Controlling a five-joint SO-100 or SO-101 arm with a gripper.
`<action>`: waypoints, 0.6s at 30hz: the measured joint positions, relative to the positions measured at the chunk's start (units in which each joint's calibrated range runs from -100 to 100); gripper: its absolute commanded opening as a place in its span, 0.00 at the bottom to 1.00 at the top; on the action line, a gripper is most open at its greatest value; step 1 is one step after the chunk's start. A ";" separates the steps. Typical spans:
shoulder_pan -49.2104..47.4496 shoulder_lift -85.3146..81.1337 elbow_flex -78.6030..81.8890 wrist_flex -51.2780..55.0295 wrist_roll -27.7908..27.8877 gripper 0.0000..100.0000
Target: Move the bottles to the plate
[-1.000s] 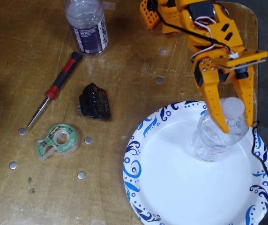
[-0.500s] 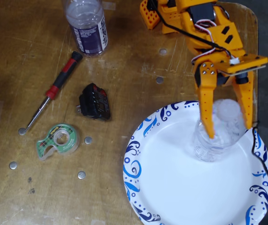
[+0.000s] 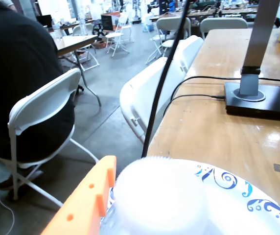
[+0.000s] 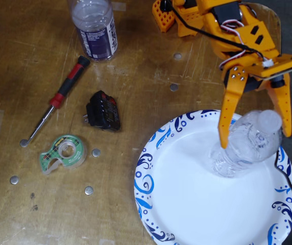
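Note:
The small crinkly clear bottle [image 4: 245, 148] stands on the plate [image 4: 187, 204], leaning toward the right in the fixed view, its whitish cap [image 4: 268, 120] uppermost. My orange gripper [image 4: 256, 137] hangs over it, open, with one finger on each side of the bottle. The left finger [image 4: 225, 130] lies against the bottle's side. In the wrist view the blurred cap [image 3: 159, 196] fills the bottom, beside an orange finger [image 3: 88, 198] and the plate's blue-patterned rim [image 3: 238, 188]. The purple-labelled bottle [image 4: 96, 28] stands on the table at the top left, far from the gripper.
On the wooden table left of the plate lie a red-handled screwdriver [image 4: 59, 97], a black block [image 4: 103, 109] and a green tape dispenser [image 4: 64, 152]. A black cable [image 4: 284, 171] crosses the plate's right rim. The wrist view shows white folding chairs [image 3: 150, 88] beyond the table edge.
The jaws have spread wider and the gripper has shifted right. The small bottle now leans further right on the plate.

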 measured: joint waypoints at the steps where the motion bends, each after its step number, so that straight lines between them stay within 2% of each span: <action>1: -0.55 0.00 -0.18 0.00 -0.10 0.41; 11: -3.74 0.08 -7.01 0.00 -1.93 0.42; 18: -0.27 -4.95 -8.72 0.34 -1.88 0.41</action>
